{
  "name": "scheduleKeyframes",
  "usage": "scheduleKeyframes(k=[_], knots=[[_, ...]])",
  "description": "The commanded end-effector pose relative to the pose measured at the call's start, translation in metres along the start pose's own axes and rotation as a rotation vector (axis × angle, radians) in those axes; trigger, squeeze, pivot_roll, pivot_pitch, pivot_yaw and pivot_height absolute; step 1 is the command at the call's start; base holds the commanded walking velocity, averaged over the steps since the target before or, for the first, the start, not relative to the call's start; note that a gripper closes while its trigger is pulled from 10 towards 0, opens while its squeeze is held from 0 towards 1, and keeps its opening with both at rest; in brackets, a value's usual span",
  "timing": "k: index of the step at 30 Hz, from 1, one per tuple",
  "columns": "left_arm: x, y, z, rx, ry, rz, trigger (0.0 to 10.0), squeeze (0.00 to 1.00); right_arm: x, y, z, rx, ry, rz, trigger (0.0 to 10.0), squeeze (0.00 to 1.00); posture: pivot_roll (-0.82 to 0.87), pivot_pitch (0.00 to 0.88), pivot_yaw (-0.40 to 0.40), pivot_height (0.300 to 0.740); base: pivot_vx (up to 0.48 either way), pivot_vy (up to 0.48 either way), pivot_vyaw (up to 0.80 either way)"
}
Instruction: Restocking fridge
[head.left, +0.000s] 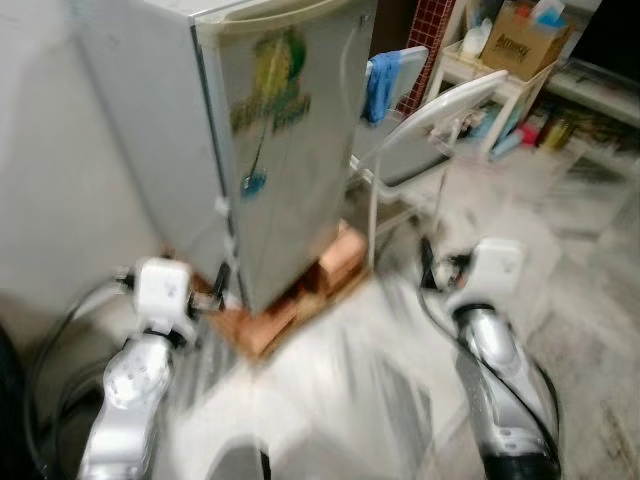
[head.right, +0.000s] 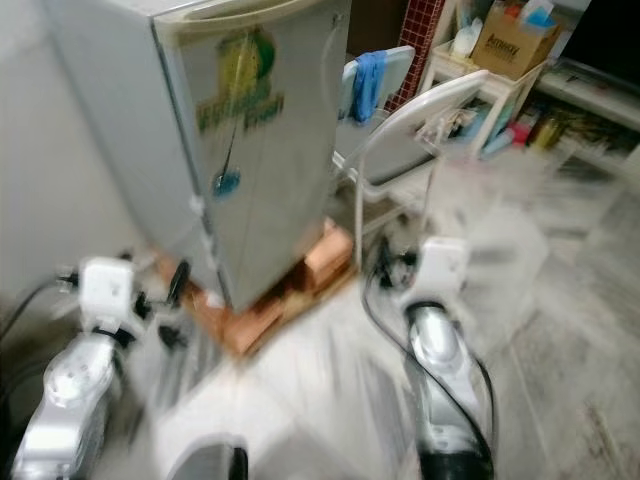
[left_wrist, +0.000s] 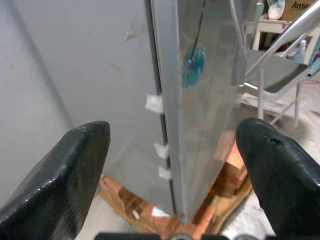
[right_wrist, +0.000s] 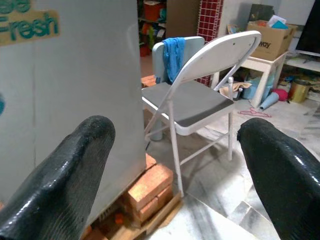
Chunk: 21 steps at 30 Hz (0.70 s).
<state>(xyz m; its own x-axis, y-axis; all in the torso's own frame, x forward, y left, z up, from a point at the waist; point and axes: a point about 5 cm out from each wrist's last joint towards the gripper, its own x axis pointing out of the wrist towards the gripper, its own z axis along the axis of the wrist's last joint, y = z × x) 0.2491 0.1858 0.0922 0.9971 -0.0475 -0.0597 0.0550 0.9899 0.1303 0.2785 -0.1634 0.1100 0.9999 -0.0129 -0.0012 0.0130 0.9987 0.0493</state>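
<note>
A small grey fridge (head.left: 280, 150) stands shut ahead of me, raised on red bricks (head.left: 340, 255) and a wooden pallet. A green and yellow sticker (head.left: 272, 85) marks its door. My left gripper (left_wrist: 175, 165) is open and empty, facing the fridge's hinge-side corner (left_wrist: 167, 110) from close by. The left wrist (head.left: 165, 290) sits low at the fridge's left foot. My right gripper (right_wrist: 175, 165) is also open and empty, looking past the fridge door (right_wrist: 75, 90) toward a chair. The right wrist (head.left: 492, 268) hangs to the fridge's right.
A white folding chair (head.left: 440, 125) stands just right of the fridge, with a second chair draped in blue cloth (head.left: 380, 85) behind it. A low shelf with a cardboard box (head.left: 525, 40) and clutter lies at the back right. A wall (head.left: 60, 160) closes the left side.
</note>
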Motion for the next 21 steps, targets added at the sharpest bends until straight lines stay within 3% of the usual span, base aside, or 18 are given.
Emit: scheduleKeyframes(k=[1,10,16,21], knots=[[-0.002,-0.004,-0.001,-0.01,0.003,-0.002,10.0,0.0,-0.003,-0.009,-0.005,-0.011,0.024,-0.03,10.0,0.0,-0.01,0.046,-0.051,0.74,0.0,0.48,0.0],[-0.008,-0.002,-0.007,0.012,0.022,-0.023,10.0,0.0,0.003,-0.008,0.011,-0.051,-0.036,-0.013,10.0,0.0,-0.02,0.044,-0.036,0.74,0.0,0.472,0.0],[-0.002,-0.007,-0.002,0.0,0.004,-0.048,10.0,0.0,0.007,-0.008,0.01,-0.052,-0.032,-0.012,10.0,0.0,-0.02,0.043,-0.037,0.74,0.356,0.32,-0.76],[-0.003,-0.009,-0.003,-0.015,0.011,-0.05,10.0,0.0,0.006,-0.009,0.009,-0.05,-0.028,-0.012,10.0,0.0,-0.03,0.047,-0.038,0.74,0.356,0.32,-0.17]])
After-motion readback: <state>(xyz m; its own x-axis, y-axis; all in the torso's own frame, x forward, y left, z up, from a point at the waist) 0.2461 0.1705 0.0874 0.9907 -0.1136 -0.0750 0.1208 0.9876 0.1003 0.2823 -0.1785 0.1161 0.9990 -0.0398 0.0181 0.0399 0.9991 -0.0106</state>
